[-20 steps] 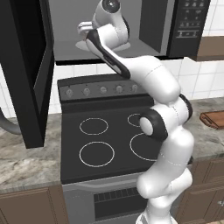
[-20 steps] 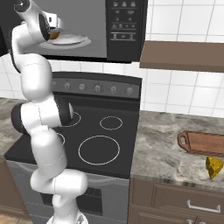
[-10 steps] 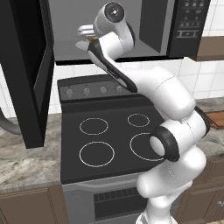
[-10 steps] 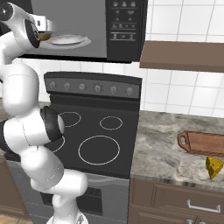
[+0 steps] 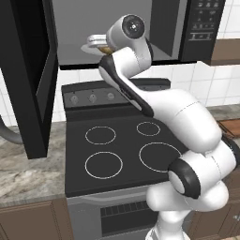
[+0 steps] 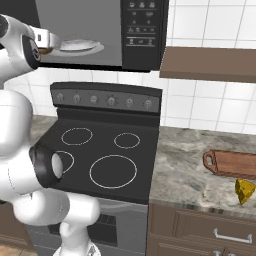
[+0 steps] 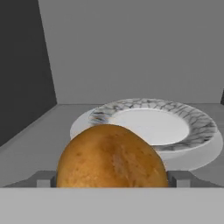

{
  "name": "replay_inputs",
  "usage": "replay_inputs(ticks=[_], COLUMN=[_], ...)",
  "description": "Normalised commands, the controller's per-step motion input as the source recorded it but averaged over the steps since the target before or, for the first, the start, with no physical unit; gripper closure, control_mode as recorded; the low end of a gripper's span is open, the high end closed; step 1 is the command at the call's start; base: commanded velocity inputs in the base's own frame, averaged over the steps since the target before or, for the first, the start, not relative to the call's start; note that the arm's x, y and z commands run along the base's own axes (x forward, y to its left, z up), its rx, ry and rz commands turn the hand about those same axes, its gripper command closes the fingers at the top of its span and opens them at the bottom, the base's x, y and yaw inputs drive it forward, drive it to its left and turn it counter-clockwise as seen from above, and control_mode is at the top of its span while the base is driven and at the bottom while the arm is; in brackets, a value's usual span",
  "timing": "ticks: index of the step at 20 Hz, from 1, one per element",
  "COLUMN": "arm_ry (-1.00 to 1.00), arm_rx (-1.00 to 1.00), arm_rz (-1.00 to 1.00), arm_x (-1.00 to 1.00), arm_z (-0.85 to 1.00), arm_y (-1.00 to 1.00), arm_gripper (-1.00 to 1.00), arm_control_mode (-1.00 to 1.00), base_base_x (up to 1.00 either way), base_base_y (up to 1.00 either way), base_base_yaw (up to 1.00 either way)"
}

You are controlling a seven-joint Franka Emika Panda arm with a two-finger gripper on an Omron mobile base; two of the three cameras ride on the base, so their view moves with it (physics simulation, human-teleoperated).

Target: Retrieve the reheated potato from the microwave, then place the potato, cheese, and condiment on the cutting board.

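The golden-brown potato (image 7: 111, 157) sits between my gripper's (image 7: 113, 178) light grey fingertips (image 7: 43, 178), which are shut on its sides. It hangs just in front of a white patterned plate (image 7: 153, 124) on the grey floor of the microwave (image 6: 142, 30). From the base, my gripper (image 6: 47, 44) is at the front left of the microwave's mouth, with a bit of the potato (image 6: 46, 50) showing under it. The reddish cutting board (image 6: 232, 162) lies on the counter to the right, with the yellow cheese (image 6: 244, 191) wedge in front of it. The condiment is out of view.
The microwave's black door (image 5: 28, 79) hangs wide open to the left, over the counter's edge. A black stove (image 6: 105, 155) with several burner rings lies below. A brown shelf (image 6: 210, 62) juts out over the right-hand marble counter (image 6: 185, 170).
The arm's elbow has swung down and toward the cameras. The hand has drawn back from the plate toward the microwave's mouth, with the potato still between the fingers.
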Motion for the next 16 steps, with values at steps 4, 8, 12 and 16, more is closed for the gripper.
replay_inputs(ticks=[4,8,12,16], arm_ry=[0.30,0.13,0.00,-0.06], arm_rx=[0.08,0.03,0.03,0.04], arm_rz=[-0.04,-0.01,0.00,0.00], arm_x=[-0.48,-0.70,-0.87,-0.94], arm_z=[0.39,0.14,0.00,-0.04], arm_y=[-0.15,-0.15,-0.20,-0.31], arm_gripper=[1.00,1.00,1.00,1.00], arm_control_mode=[-1.00,-1.00,-1.00,-1.00], base_base_x=[0.00,0.00,0.00,0.00], base_base_y=[0.00,0.00,0.00,0.00], base_base_yaw=[0.00,0.00,0.00,0.00])
